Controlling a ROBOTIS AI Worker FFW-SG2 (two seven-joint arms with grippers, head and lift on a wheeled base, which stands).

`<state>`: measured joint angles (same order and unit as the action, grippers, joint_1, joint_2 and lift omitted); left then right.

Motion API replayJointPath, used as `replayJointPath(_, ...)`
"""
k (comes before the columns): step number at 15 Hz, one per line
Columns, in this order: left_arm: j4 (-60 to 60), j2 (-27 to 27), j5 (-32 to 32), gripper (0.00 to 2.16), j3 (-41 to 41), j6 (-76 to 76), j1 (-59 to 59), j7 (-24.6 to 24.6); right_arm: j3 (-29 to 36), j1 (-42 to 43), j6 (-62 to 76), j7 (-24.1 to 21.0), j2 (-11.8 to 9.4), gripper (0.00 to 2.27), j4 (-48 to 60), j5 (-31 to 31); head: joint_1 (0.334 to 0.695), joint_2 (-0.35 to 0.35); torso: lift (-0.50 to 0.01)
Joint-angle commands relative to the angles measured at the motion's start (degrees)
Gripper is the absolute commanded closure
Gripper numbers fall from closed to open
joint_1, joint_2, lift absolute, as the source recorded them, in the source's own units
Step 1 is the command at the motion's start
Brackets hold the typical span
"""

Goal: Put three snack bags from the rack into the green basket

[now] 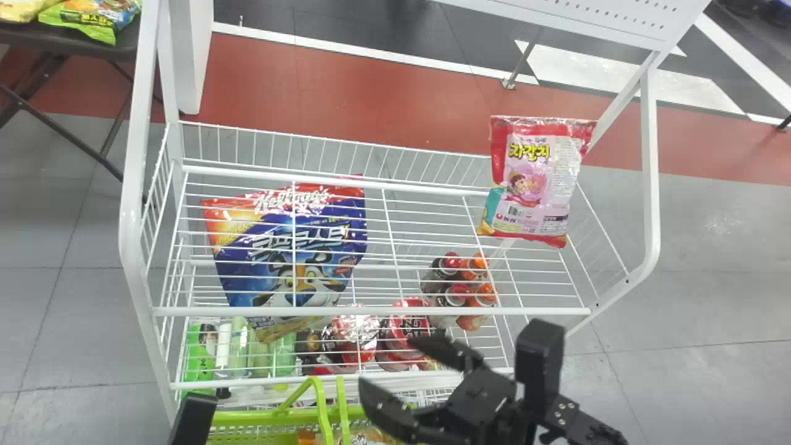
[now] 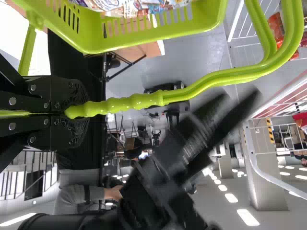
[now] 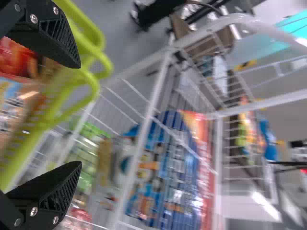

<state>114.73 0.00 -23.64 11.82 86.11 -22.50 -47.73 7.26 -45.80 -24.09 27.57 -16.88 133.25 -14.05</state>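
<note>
the basket held and the rack within reach. my left gripper (image 2: 79, 110) is closed on the ribbed end of the looped lime-green plastic handle (image 2: 139, 101), presumably so that the slotted lime-green plastic basket (image 2: 158, 34) does not tip or slide when a bag goes in. my right gripper (image 3: 79, 115) is empty, its two fingers spread wide, near the basket and in front of the white wire rack (image 1: 371, 312); i judge that this gap suits a soft bag's width. glossy multicoloured snack bags (image 2: 129, 6) lie inside the basket, to the left of my right fingers and lower; i cannot tell how many. the basket sits close against the rack's front, which should keep each transfer short. two bags remain as candidates on the upper shelf: a large blue-and-red foil cereal bag (image 1: 287, 247), ahead and to the left of my right fingers, and a pink-and-red foil snack bag (image 1: 534, 179), farther ahead and to their right, upright at the shelf's end. if another is needed, the pink one calls for a longer reach, and a pinch at its edge could let it slip.
</note>
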Motion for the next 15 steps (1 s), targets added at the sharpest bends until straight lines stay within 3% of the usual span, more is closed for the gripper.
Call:
replayJointPath(1,0.0,-0.1,0.0,1.47,0.2,0.0,0.0,0.0,1.3,-1.9,8.7,-3.3,2.0,0.07,1.3,-2.3,0.695,-0.350,0.000)
replayJointPath(3,-0.1,-0.1,0.0,1.47,0.4,0.0,0.0,0.1,1.1,-3.5,14.6,-7.1,3.2,0.07,1.3,-2.4,0.695,-0.350,0.000)
replayJointPath(8,-1.7,-0.1,0.1,1.47,1.1,-0.4,1.0,0.2,2.4,-6.2,27.6,-9.7,5.5,0.07,2.8,-2.3,0.695,-0.350,0.000)
replayJointPath(10,-1.6,-0.1,0.2,1.47,1.8,-0.4,1.0,0.4,2.2,-6.3,34.5,-11.4,5.9,0.07,-0.2,-2.3,0.695,-0.350,0.000)
replayJointPath(15,-1.3,-0.1,0.2,1.47,1.7,-0.4,0.7,0.4,2.6,-6.7,35.4,-12.7,6.0,0.07,-2.4,-4.2,0.695,-0.350,0.000)
